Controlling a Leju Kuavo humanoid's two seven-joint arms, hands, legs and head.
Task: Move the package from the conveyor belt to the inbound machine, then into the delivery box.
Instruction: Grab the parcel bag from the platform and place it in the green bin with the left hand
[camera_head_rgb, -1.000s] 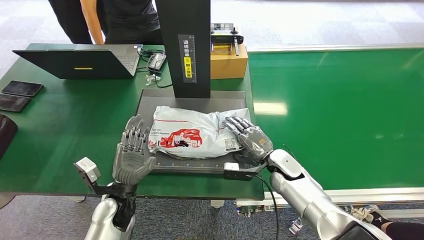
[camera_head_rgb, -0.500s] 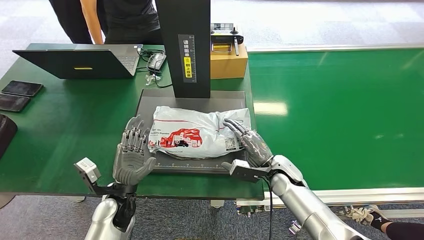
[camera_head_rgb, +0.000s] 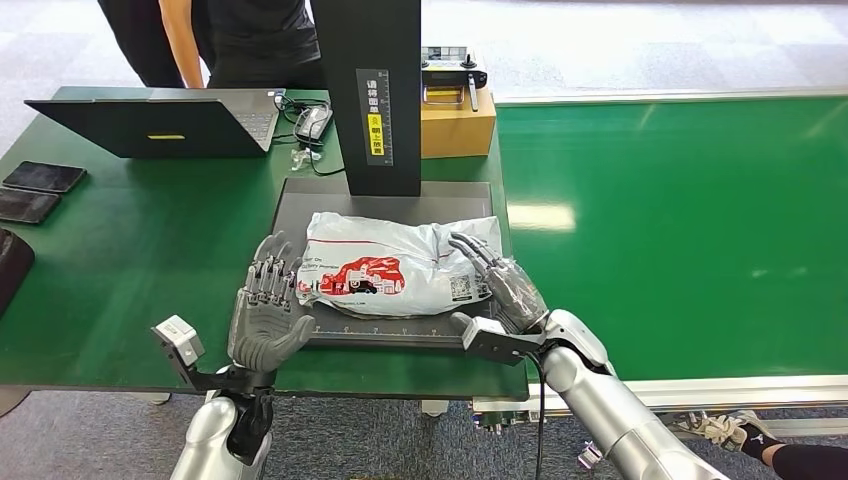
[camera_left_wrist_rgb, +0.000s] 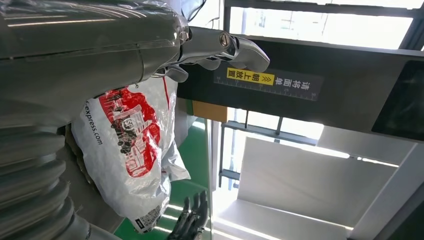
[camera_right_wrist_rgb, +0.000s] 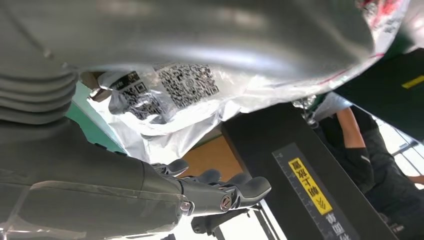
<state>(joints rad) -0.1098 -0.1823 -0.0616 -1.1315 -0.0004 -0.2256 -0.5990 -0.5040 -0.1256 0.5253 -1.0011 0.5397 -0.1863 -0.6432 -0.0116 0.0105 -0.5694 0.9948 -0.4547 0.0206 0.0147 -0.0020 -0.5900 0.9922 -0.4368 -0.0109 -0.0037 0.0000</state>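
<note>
White plastic mailer package with red print (camera_head_rgb: 395, 265) lies on the dark flat platform of the inbound machine (camera_head_rgb: 300, 205), in front of its black upright column (camera_head_rgb: 368, 95). Left hand (camera_head_rgb: 268, 310), fingers spread, stands at the package's left end. Right hand (camera_head_rgb: 500, 280), fingers extended, hovers above the right end. Neither grips it.

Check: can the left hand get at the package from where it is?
Probably yes. The left hand stands open right beside the package on the machine's plate, with nothing between them.
</note>
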